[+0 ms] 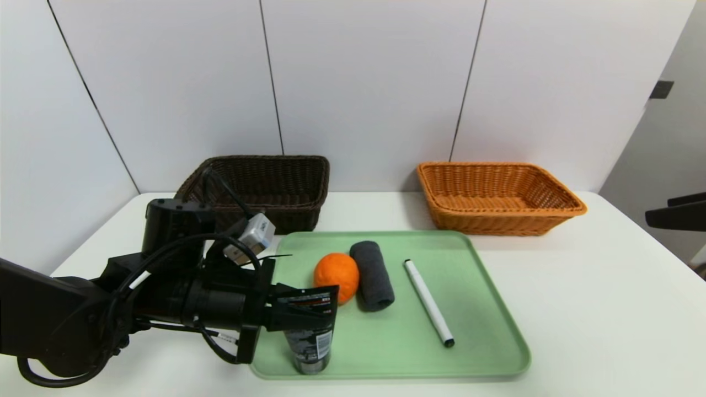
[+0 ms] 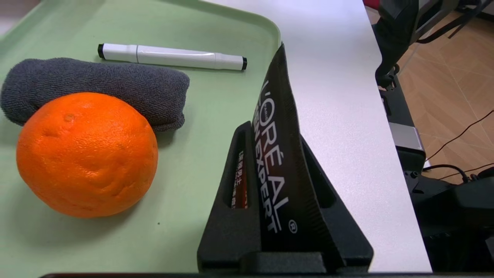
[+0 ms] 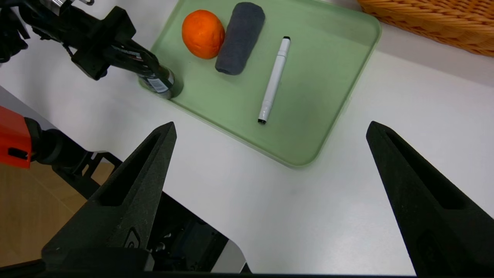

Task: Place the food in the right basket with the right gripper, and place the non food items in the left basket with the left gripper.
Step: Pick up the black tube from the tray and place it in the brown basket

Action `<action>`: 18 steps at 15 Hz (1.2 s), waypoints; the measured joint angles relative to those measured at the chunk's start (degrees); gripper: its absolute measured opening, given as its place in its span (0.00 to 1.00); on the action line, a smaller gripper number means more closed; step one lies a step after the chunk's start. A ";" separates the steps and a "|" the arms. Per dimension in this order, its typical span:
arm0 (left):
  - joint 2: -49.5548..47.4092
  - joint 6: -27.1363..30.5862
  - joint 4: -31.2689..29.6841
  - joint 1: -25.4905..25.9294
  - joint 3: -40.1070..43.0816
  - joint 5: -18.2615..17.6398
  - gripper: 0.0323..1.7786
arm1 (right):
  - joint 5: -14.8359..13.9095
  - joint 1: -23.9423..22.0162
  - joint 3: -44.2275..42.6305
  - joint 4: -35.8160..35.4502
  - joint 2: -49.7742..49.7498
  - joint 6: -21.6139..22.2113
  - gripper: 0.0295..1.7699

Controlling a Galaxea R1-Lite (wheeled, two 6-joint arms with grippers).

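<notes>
Head view: 1 tube (image 1: 310, 343) in left claw (image 1: 302, 309).

a white table (image 1: 595, 309) bears two wicker baskets and a green tray (image 1: 408, 361).

On the black squeeze tube (image 2: 279, 162) we read, in white lettering in the left wrist view, "L'ORÉAL" in large letters, with "PARIS" in tiny letters inside its O; beside it runs "MEN EXPERT", its first letter partly hidden; a ® mark sits near the end of the brand name; on a red panel of the same tube, seen through the opening in one finger, we see a line of small Chinese characters, of which we can make out "男士"; lower on the tube, in the head view, we see a white barcode label, its digits too small for us to read.
</notes>
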 joint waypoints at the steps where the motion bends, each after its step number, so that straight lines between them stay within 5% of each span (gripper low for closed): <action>1: -0.80 -0.54 -0.01 0.28 0.00 0.00 0.13 | 0.00 0.00 0.05 -0.04 -0.09 0.00 0.96; 8: -8.55 -9.05 0.30 9.57 -7.25 6.60 0.13 | 0.00 0.00 0.44 -0.11 -0.33 -0.02 0.96; 18: -1.66 -9.24 1.73 26.56 -21.00 11.61 0.13 | -0.02 0.00 0.69 -0.28 -0.26 0.00 0.96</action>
